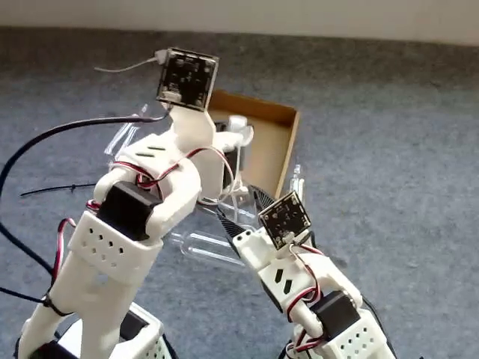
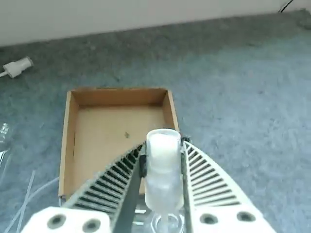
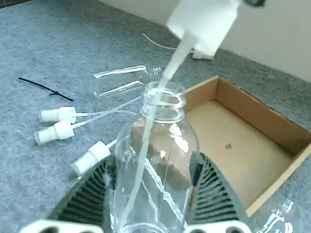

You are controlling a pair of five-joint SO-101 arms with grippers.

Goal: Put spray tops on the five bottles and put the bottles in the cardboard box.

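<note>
White spray top (image 3: 204,22) sits pinched tight in the left claw (image 2: 163,145), just above the open mouth of a see-through bottle (image 3: 158,141), and its thin tube goes down inside. The right claw (image 3: 156,162) hugs that bottle by its sides, near the brown cardboard box (image 2: 119,96). Four loose spray tops (image 3: 58,115) and more bottles lie on the grey carpet (image 3: 43,43).

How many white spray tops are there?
5 spray tops: one in the left gripper over the bottle, three lying together on the carpet, one beside the wall. Others may be hidden.
</note>
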